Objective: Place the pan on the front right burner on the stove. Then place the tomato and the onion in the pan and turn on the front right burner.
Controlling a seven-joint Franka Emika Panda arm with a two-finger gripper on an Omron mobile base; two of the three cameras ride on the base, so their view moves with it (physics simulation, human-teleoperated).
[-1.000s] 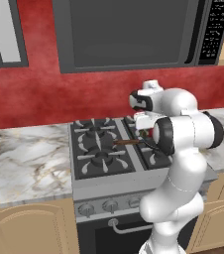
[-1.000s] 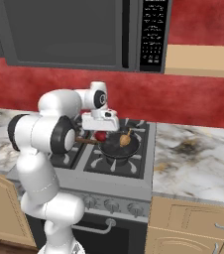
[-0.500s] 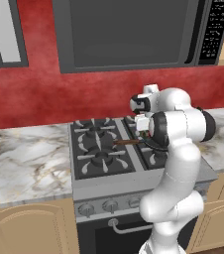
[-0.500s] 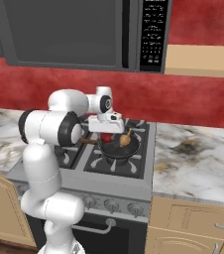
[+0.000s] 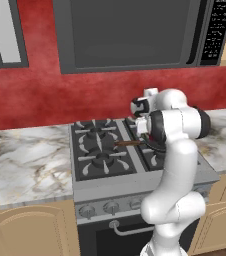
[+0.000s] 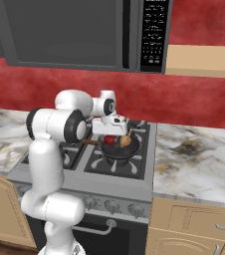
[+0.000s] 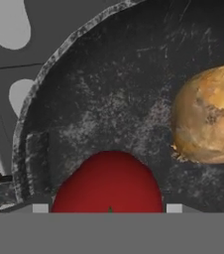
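The black pan sits on the front right burner of the stove, its wooden handle pointing left. Inside the pan lies the tan onion. My gripper hovers just above the pan, closed around the red tomato. In the hand view the gripper looks straight down, with the tomato held between its fingertips and the onion off to one side. The tomato is held.
A row of round knobs runs along the stove front, with the oven handle below. A dark microwave hangs above. Marble counters flank the stove, the right one beside the pan.
The arm's upper links have swung up and over, and the hand has drifted slightly to the right above the pan. The tomato has moved with the hand; onion and pan have stayed put.
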